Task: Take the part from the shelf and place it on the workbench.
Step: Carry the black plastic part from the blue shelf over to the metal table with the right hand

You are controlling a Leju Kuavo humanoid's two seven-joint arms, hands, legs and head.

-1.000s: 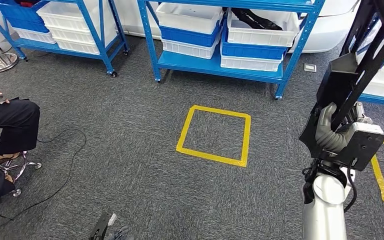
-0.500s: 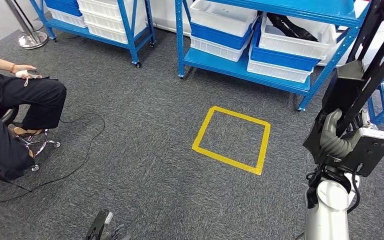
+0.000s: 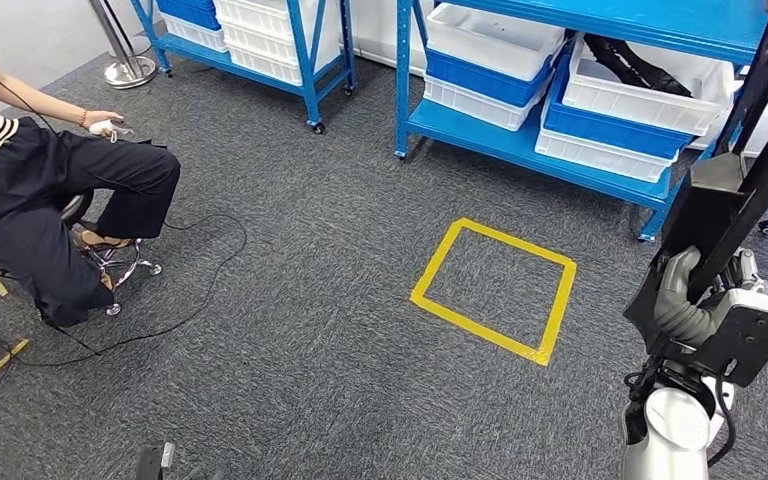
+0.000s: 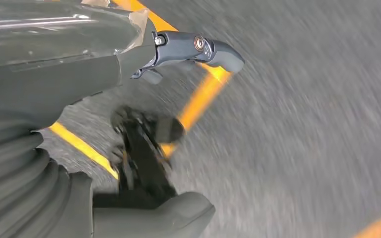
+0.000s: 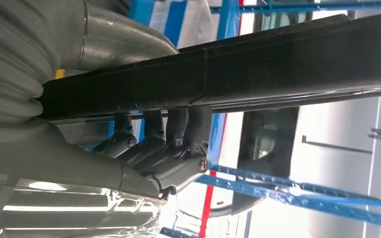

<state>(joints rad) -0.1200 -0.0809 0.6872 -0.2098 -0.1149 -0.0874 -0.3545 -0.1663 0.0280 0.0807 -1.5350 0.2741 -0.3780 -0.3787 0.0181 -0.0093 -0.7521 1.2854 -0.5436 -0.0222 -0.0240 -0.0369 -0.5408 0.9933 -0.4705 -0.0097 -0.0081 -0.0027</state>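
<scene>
A long black part [image 3: 732, 180] rises from my right hand [image 3: 682, 298] at the right edge of the head view. The grey thumb wraps its front. In the right wrist view the same black part [image 5: 258, 64] runs across the picture, and dark fingers [image 5: 171, 141] curl around it from behind. My left hand [image 4: 129, 124] hangs over the grey carpet with thumb and fingers apart and nothing between them. Its dark tip [image 3: 156, 462] shows at the bottom edge of the head view.
A blue shelf [image 3: 520, 142] holds white and blue bins, one with another black part [image 3: 650, 62]. A second shelf [image 3: 310, 60] stands further left. A yellow tape square [image 3: 495, 290] marks the carpet. A person [image 3: 50, 190] sits on a stool at left, with a cable [image 3: 190, 300] nearby.
The whole picture has shifted: the camera has turned left, so the shelves and tape square slid right and the seated person came further in. My right hand still holds the part.
</scene>
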